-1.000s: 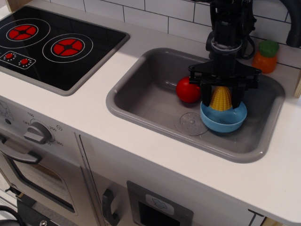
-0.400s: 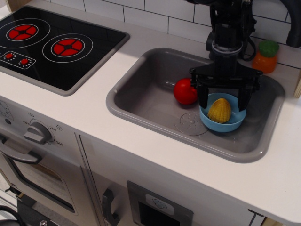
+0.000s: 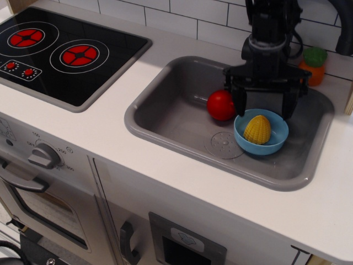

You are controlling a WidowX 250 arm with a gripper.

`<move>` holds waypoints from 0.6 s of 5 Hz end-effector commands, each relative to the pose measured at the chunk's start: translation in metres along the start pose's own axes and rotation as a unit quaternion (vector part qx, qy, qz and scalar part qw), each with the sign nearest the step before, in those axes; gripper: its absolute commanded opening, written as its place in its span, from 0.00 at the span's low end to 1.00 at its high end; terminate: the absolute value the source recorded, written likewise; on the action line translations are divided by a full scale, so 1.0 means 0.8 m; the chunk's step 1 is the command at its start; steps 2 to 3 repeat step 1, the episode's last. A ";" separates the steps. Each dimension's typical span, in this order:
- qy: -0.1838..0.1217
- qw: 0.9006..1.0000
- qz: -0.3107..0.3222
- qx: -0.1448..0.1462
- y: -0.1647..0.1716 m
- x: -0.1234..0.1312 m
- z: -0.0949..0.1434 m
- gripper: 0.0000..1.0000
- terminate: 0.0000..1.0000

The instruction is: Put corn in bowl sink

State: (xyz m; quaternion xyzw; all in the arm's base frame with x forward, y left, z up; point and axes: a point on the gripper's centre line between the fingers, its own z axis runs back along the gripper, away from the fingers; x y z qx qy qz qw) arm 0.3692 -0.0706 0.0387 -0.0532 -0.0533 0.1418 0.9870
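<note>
The yellow corn (image 3: 257,130) lies on its side inside the light blue bowl (image 3: 274,143), which stands on the floor of the grey sink (image 3: 165,113) next to the round drain pattern (image 3: 224,145). My black gripper (image 3: 263,109) hangs just above the back rim of the bowl. It is open and empty, its two fingers spread wider than the corn and clear of it.
A red ball (image 3: 221,105) rests in the sink left of the bowl, close to my left finger. An orange toy with a green top (image 3: 312,65) stands on the counter behind the sink. A black hob (image 3: 55,49) lies at the far left. The tap (image 3: 345,25) rises at the top right.
The gripper opened and let go of the corn, which tipped onto its side in the bowl. The gripper then rose a little above the bowl.
</note>
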 end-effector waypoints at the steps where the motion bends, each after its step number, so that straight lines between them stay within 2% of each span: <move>1: -0.039 0.999 -0.002 -0.017 -0.006 0.012 0.036 1.00 1.00; 3: -0.039 0.999 -0.002 -0.017 -0.006 0.012 0.036 1.00 1.00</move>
